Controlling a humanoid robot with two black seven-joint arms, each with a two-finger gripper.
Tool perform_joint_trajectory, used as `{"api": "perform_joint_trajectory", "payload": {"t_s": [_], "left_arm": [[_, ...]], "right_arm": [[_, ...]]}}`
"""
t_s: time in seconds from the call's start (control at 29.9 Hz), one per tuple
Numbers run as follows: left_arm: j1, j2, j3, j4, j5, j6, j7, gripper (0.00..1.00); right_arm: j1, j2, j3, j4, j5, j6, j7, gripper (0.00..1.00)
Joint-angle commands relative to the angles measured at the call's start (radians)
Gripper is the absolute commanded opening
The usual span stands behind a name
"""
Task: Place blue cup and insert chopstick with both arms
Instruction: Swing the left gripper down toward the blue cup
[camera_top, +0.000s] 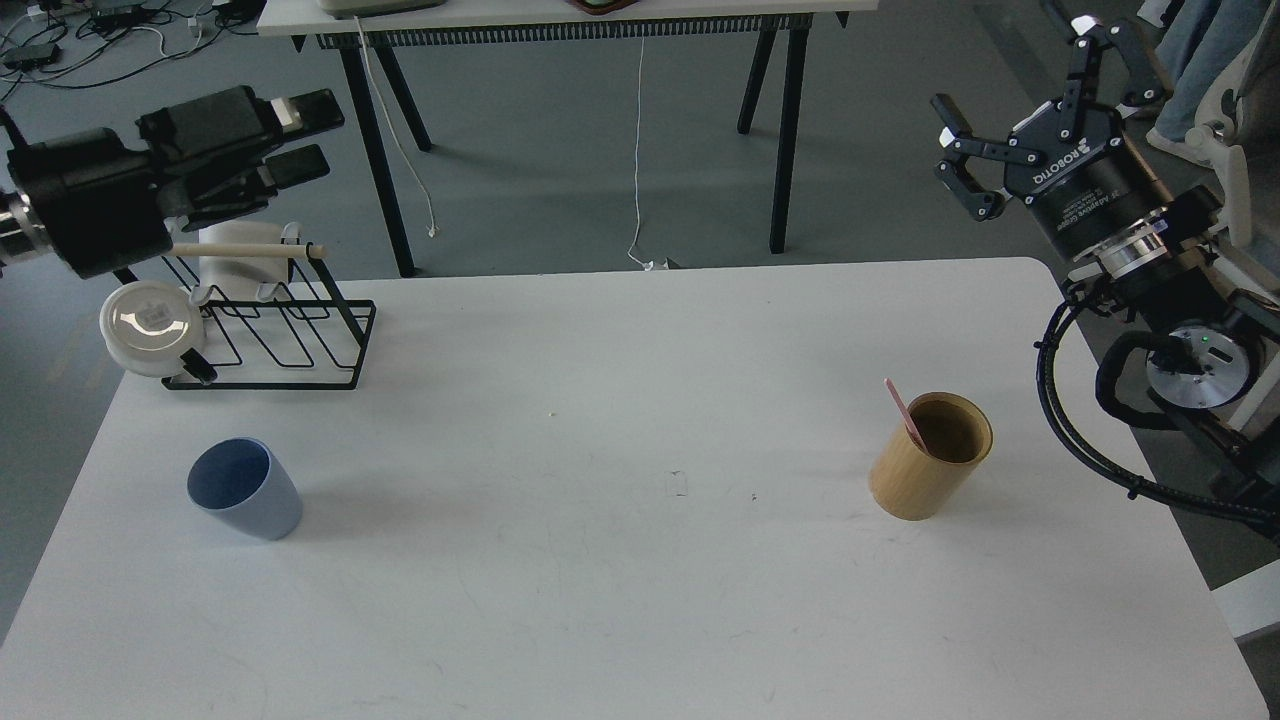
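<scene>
Presently, item one: my right gripper (1030, 105), fingers spread wide and holding nothing, raised well behind and right of the bamboo holder (931, 457), where a pink chopstick (906, 416) leans. Item two: my left gripper (305, 135), fingers apart and empty, high above the wire rack (285, 335), with the blue cup (245, 488) upright well below and nearer me. Nothing is grasped; as I judge it, the next move is lowering my left gripper around the cup.

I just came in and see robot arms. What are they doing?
Nothing is being held right now. The left gripper hovers over the black rack, and the open right gripper is raised off the table's far right. The blue cup stands alone. A pink chopstick sits in the bamboo holder.
</scene>
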Motion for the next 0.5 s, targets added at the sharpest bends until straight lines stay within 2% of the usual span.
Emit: {"api": "perform_joint_trajectory", "payload": {"t_s": [0.0, 0.1, 0.23, 0.47], "left_arm": [[0.004, 0.154, 0.07, -0.084, 0.069, 0.016, 0.0, 1.0], [0.003, 0.209, 0.151, -0.081, 0.208, 0.105, 0.0, 1.0], [0.004, 0.22, 0.283, -0.07, 0.377, 0.196, 0.0, 1.0], [0.009, 0.153, 0.437, 0.07, 0.391, 0.315, 0.0, 1.0]], "right_arm": [[-0.001, -0.001, -0.001, -0.002, 0.0, 0.0, 0.0, 1.0], [-0.009, -0.001, -0.001, -0.002, 0.0, 0.0, 0.001, 1.0], [-0.024, -0.003, -0.001, -0.002, 0.0, 0.0, 0.002, 1.0], [-0.032, -0.003, -0.001, -0.006, 0.0, 0.0, 0.003, 1.0]]}}
